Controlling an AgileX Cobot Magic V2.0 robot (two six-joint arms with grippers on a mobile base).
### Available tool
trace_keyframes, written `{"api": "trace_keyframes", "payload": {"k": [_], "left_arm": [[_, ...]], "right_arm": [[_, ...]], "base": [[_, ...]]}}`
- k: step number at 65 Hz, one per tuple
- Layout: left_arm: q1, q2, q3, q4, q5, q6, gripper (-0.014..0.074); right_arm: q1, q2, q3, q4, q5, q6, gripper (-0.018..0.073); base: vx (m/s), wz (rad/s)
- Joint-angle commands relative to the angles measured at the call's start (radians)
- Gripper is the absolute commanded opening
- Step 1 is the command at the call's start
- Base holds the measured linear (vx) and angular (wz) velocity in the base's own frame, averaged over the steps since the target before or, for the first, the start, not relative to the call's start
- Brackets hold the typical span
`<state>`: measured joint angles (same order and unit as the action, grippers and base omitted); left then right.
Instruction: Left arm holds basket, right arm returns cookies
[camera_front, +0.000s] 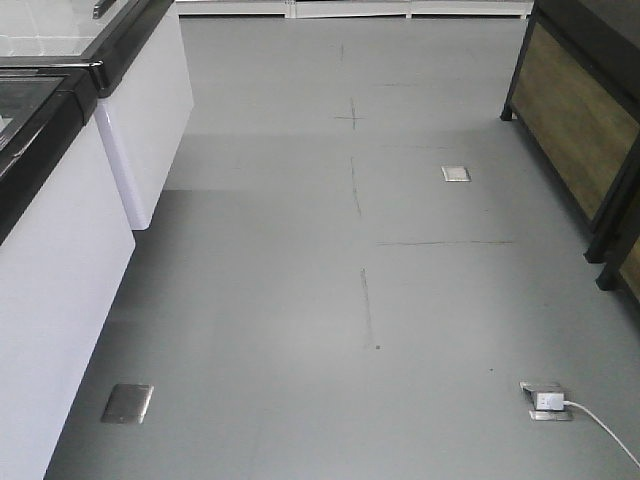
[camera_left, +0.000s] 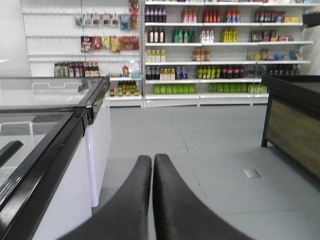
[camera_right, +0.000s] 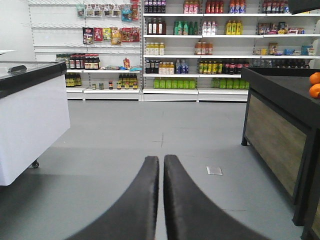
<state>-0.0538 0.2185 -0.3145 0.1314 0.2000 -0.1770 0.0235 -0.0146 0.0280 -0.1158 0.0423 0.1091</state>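
My left gripper (camera_left: 152, 158) shows in the left wrist view as two black fingers pressed together, shut and empty, pointing down the aisle beside a white chest freezer. My right gripper (camera_right: 161, 159) shows in the right wrist view the same way, shut with a hairline gap and nothing between the fingers, above the grey floor. The basket and the cookies are out of view in all frames. Neither arm shows in the front view.
White chest freezers with black rims (camera_front: 70, 190) line the left. Dark wood-panelled display stands (camera_front: 585, 130) stand on the right, one with oranges (camera_right: 315, 85). Stocked shelves (camera_right: 200, 50) close the aisle's far end. Floor sockets (camera_front: 455, 173) and a plugged cable (camera_front: 548, 400) lie on the grey floor.
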Motion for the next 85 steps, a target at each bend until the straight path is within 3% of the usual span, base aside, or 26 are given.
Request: {"api": "trace_keyframes", "payload": {"k": [1, 12, 24, 59, 74, 85], "left_arm": [[0.001, 0.117, -0.106, 0.0, -0.004, -0.001, -0.0008], [0.001, 0.267, -0.196, 0.0, 0.074, -0.001, -0.0008], [0.001, 0.363, -0.204, 0.0, 0.078, -0.001, -0.0008], [0.001, 0.384, -0.204, 0.0, 0.002, -0.004, 0.0024], [0.001, 0.384, -0.204, 0.0, 0.002, -0.003, 0.0118], [0.001, 0.384, -0.204, 0.0, 0.002, -0.003, 0.026]], "right_arm": [[-0.001, -0.01, 0.018, -0.003, -0.074, 0.001, -0.0006], [-0.001, -0.01, 0.018, -0.003, -0.074, 0.001, -0.0006], [-0.001, -0.01, 0.018, -0.003, -0.074, 0.001, -0.0006], [-0.001, -0.01, 0.018, -0.003, -0.074, 0.001, -0.0006], [-0.001, -0.01, 0.018, -0.003, -0.074, 0.001, -0.0006], [-0.001, -0.01, 0.018, -0.003, -0.074, 0.001, -0.0006]], "base": [[0.0, 0.0], [0.0, 0.0], [0.0, 0.0], [0.0, 0.0], [0.0, 0.0], [0.0, 0.0]]}}
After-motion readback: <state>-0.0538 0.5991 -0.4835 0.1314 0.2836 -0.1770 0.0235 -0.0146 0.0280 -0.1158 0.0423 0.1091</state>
